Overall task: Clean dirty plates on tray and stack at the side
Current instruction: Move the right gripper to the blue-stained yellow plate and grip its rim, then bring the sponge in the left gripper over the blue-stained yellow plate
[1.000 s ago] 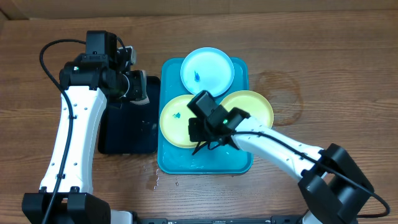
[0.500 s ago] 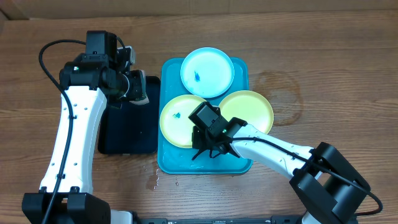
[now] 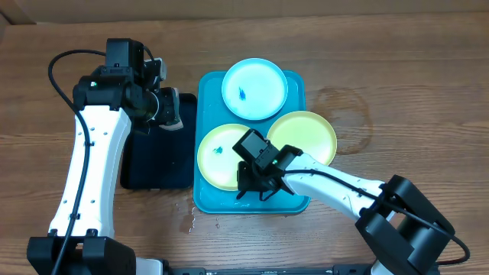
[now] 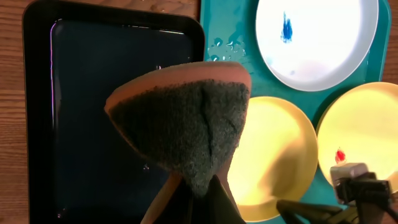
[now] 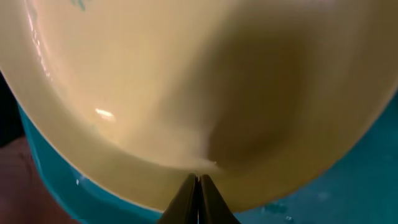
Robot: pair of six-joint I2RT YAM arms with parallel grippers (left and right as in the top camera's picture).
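Observation:
The turquoise tray [image 3: 229,200] holds three plates: a light-blue one [image 3: 254,88] with a blue smear at the back, a lime-green one [image 3: 218,156] with a blue smear at front left, and a lime-green one [image 3: 309,134] at right. My right gripper [image 3: 250,187] is shut on the front rim of the left green plate [image 5: 186,81], fingertips [image 5: 198,179] pressed together. My left gripper [image 3: 170,114] is shut on a sponge [image 4: 180,118], orange with a dark scouring face, above the black tray's right edge.
A smaller black tray [image 3: 157,164] lies left of the turquoise tray, also in the left wrist view [image 4: 87,124]. Water drops lie on the wood near the turquoise tray's front-left corner [image 3: 191,221]. The right green plate overhangs the tray's right rim.
My right gripper moved down toward the tray's front edge, onto the left green plate's rim; that plate shifted slightly. The left arm and sponge have not moved.

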